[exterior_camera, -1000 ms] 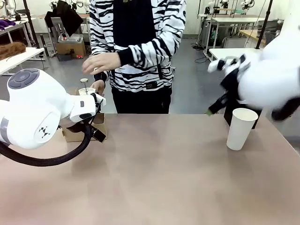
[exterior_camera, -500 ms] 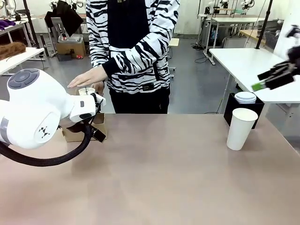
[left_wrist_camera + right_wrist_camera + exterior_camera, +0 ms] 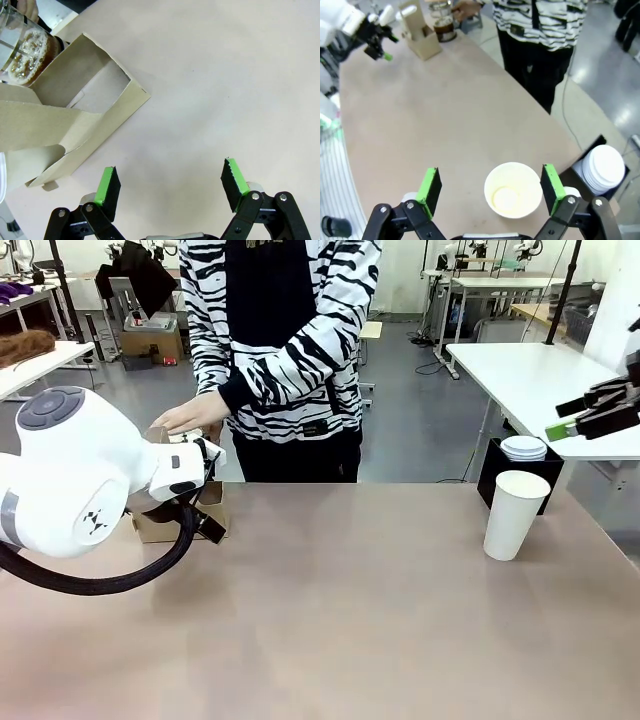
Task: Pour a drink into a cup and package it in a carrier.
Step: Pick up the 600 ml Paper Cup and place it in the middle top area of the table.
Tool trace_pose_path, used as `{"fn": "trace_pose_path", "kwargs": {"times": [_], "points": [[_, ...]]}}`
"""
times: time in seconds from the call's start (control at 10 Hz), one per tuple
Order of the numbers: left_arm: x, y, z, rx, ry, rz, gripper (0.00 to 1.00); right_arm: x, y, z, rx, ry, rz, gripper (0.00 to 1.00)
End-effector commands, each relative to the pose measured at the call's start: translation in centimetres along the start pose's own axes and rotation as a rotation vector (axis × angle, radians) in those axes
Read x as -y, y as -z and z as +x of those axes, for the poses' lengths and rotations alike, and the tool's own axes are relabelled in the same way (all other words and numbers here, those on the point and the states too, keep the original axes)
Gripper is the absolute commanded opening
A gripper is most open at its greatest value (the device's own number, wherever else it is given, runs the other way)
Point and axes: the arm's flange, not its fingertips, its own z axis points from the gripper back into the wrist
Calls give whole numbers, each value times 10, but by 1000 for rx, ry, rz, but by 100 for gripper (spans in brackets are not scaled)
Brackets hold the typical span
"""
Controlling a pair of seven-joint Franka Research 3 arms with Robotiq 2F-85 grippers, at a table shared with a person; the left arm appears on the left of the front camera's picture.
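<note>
The left claw [image 3: 170, 172] and right claw [image 3: 490, 175] gape open, empty — the right high over the cup [image 3: 512, 197] by the worktop's [image 3: 350, 620] right edge. The carrier [image 3: 75, 130] and drink [image 3: 443, 27] — far-left corner, a hand [image 3: 190, 415] apparently atop.

Smooth, matt tan table [image 3: 350, 620]. Matt white paper cup [image 3: 515, 515]. Dull brown cardboard carrier [image 3: 75, 125] with raw cut edges. Glossy clear glass jug [image 3: 22, 50]. Shiny white plastic shell on the left arm [image 3: 70, 480]. Person's sleeve [image 3: 290, 360] is striped cloth.
</note>
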Motion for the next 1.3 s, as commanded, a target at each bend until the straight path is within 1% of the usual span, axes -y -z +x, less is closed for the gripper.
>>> {"fn": "trace_pose_path", "kwargs": {"times": [0.0, 0.1, 0.2, 0.3, 0.4, 0.5, 0.6, 0.8, 1.0, 1.1, 1.2], "points": [[0, 0, 0, 1, 0, -1, 100, 1, -7, 5, 7, 12, -2, 100], [0, 0, 0, 1, 0, -1, 100, 0, 0, 0, 0, 0, 0, 100], [0, 0, 0, 1, 0, -1, 100, 28, -10, -29, 77, 72, 44, 100], [0, 0, 0, 1, 0, -1, 100, 42, -19, -59, 138, 64, 98, 100], [0, 0, 0, 1, 0, -1, 100, 49, -21, -86, 218, 55, 132, 100], [0, 0, 0, 1, 0, -1, 100, 52, -21, -106, 296, 38, 131, 100], [0, 0, 0, 1, 0, -1, 100, 60, -16, -138, 404, 17, 132, 100], [0, 0, 0, 1, 0, -1, 100, 62, 3, -178, 512, -8, 149, 100], [0, 0, 0, 1, 0, -1, 100, 63, 26, -212, 579, 7, 123, 100], [0, 0, 0, 1, 0, -1, 100, 62, 36, -230, 583, -33, 136, 100], [0, 0, 0, 1, 0, -1, 100, 58, 47, -240, 581, -34, 161, 100]]}}
